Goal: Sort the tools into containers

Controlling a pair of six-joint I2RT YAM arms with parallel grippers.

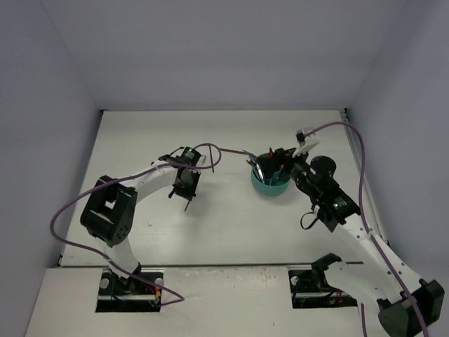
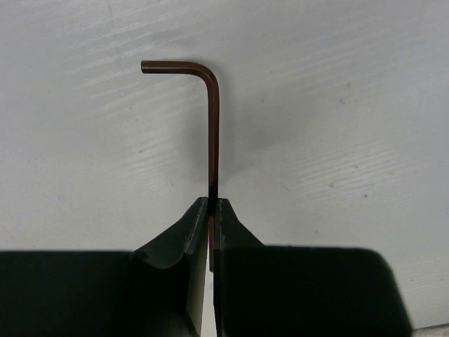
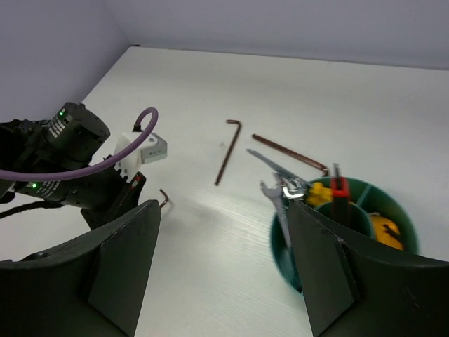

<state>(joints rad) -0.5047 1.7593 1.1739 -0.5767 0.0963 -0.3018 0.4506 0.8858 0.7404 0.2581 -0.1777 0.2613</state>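
My left gripper (image 2: 212, 205) is shut on the long shaft of a dark L-shaped hex key (image 2: 213, 133), held above the white table; its short bent end points left. In the top view the left gripper (image 1: 186, 191) hangs left of the teal tub (image 1: 272, 187). My right gripper (image 3: 224, 260) is open and empty, high beside the tub (image 3: 280, 247). In the tub stand silver wrenches (image 3: 280, 205), a red-and-black-handled tool (image 3: 339, 187) and a yellow tape measure (image 3: 385, 229). Two more hex keys (image 3: 227, 152) (image 3: 290, 153) lie on the table left of the tub.
Pale walls close the table at the back and both sides. The left arm's wrist and purple cable (image 3: 84, 168) show in the right wrist view, left of my right fingers. White table (image 1: 231, 225) lies between the arms.
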